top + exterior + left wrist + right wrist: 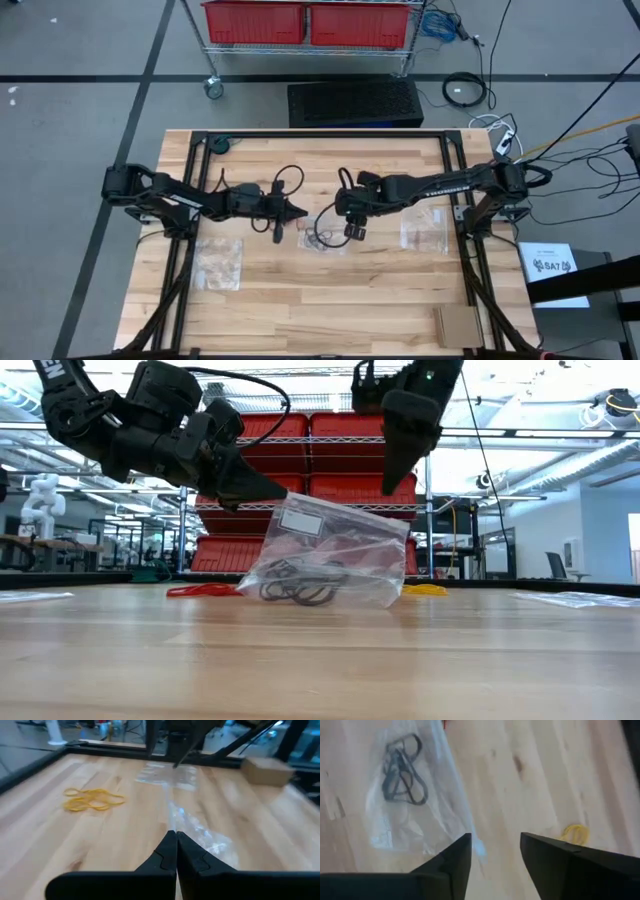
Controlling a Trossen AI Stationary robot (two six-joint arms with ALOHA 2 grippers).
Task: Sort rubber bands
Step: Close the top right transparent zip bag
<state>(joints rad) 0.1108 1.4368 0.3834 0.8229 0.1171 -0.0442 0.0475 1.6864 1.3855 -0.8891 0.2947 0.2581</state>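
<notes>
left tool (265, 493) pinched shut on the clear bag (330, 555) holding black rubber bands (295, 588); right tool (495, 852) apart, empty.

Three clear bags (325, 238), two red bins (255, 22) (bands too tangled to count).

Pale wood, clear film, matt black

The desk (330, 290) is smooth pale grained wood; the bag (330, 555) under the left claw (268, 490) is clear, glossy, crinkled plastic; both claws matt black
</notes>
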